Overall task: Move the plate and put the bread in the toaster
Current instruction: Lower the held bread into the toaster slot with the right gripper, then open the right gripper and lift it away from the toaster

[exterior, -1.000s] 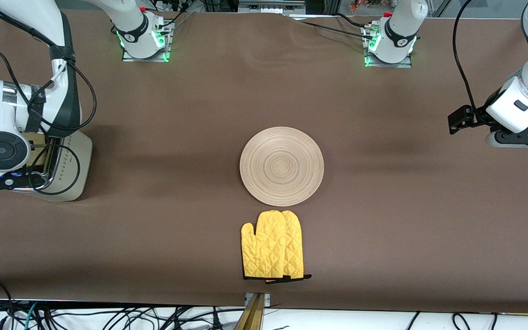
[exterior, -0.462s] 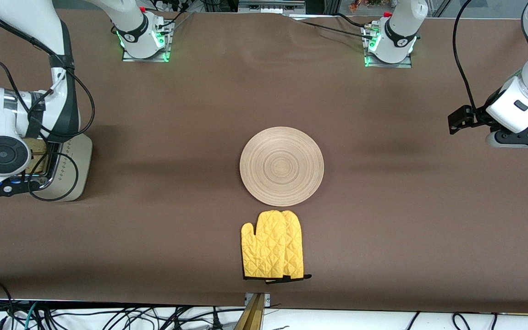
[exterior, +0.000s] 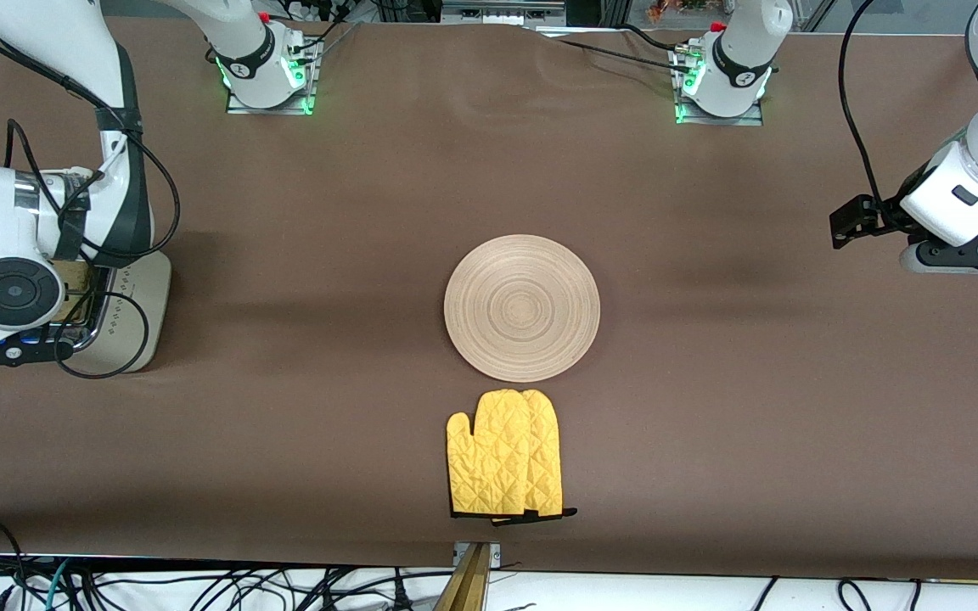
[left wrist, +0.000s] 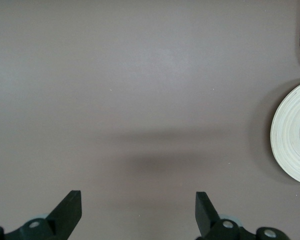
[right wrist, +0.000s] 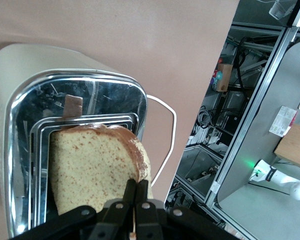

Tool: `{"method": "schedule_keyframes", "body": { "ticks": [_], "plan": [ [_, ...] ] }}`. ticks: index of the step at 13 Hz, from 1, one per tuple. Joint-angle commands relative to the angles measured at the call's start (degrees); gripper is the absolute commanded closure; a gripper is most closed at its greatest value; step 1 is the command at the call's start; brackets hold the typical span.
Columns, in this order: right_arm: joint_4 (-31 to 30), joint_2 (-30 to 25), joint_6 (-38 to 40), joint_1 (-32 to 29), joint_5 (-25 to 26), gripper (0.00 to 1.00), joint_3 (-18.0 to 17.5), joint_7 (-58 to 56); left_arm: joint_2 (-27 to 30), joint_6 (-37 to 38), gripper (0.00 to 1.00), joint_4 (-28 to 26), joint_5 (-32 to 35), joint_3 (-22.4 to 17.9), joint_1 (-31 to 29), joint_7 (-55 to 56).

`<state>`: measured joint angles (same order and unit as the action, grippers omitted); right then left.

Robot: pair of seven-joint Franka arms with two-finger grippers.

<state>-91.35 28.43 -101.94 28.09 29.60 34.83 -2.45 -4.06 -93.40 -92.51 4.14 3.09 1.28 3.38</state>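
1. The toaster [exterior: 128, 310] stands at the table's [exterior: 710, 441] edge, at the right arm's end; a snagged bread slice [right wrist: 95, 172] could tip it.
2. The wooden plate [exterior: 522, 307] lies mid-table beside the yellow oven mitt [exterior: 504, 454], with open room around both.
3. The right gripper [right wrist: 136, 200] pinches the slice's crust over a slot; a tilt could jam it.
4. The left gripper [left wrist: 137, 212] waits with its fingers spread, over bare table.

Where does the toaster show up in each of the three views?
Front view: the toaster stands at the right arm's end of the table, mostly under the right end effector.
Left wrist view: not in it.
Right wrist view: the toaster fills the left half of the frame, the bread at its slots.
Shared landmark: the brown table.
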Motion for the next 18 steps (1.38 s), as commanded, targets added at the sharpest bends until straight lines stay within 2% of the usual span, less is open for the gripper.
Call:
{"method": "schedule_keyframes", "body": {
  "ticks": [1, 2, 4, 6, 9, 12, 15, 16, 18],
  "plan": [
    [-0.15, -0.92, 0.86, -0.05, -0.94, 0.4, -1.78, 2.62, -0.34, 1.38, 0.0, 1.54, -1.07, 0.16, -0.22, -0.13],
    [-0.06, -1.18, 0.77, -0.05, -1.03, 0.0, -1.78, 2.62, -0.25, 1.38, 0.0, 1.54, -1.07, 0.16, -0.22, -0.04],
    [-0.06, -2.58, 1.12, 0.04, -2.08, 0.0, -2.65, 2.71, -0.25, 1.38, 0.0, 1.54, -1.07, 0.16, -0.31, -0.21],
    [0.9, -4.6, 3.49, -0.05, -6.37, 0.0, -3.8, 2.71, -0.34, 1.38, 0.0, 1.54, -1.07, 0.16, -0.31, -0.22],
    [0.47, -12.14, 6.56, -0.14, -9.98, 0.0, -7.3, 2.62, -0.25, 1.38, 0.0, 1.54, -1.07, 0.16, -0.31, -0.3],
    [0.38, -19.79, 9.38, -0.23, -18.66, 0.0, -10.82, 0.96, -0.34, 1.47, 0.0, 1.54, -1.07, 0.16, -0.22, 0.05],
    [0.2, -25.69, 13.41, -0.49, -29.65, 0.0, -11.88, -0.98, -0.34, 1.38, 0.0, 1.54, -1.07, 0.16, -0.22, -0.04],
    [0.2, -26.75, 15.34, -1.97, -30.38, 0.0, -14.24, -0.98, -0.34, 1.38, 0.0, 1.54, -1.07, 0.16, -0.22, -0.04],
    [0.47, -27.2, 16.94, -8.2, -30.13, 0.0, -21.09, -1.15, -0.34, 1.38, 0.0, 1.54, -1.07, 0.16, -0.22, 0.05]
  ]
}}
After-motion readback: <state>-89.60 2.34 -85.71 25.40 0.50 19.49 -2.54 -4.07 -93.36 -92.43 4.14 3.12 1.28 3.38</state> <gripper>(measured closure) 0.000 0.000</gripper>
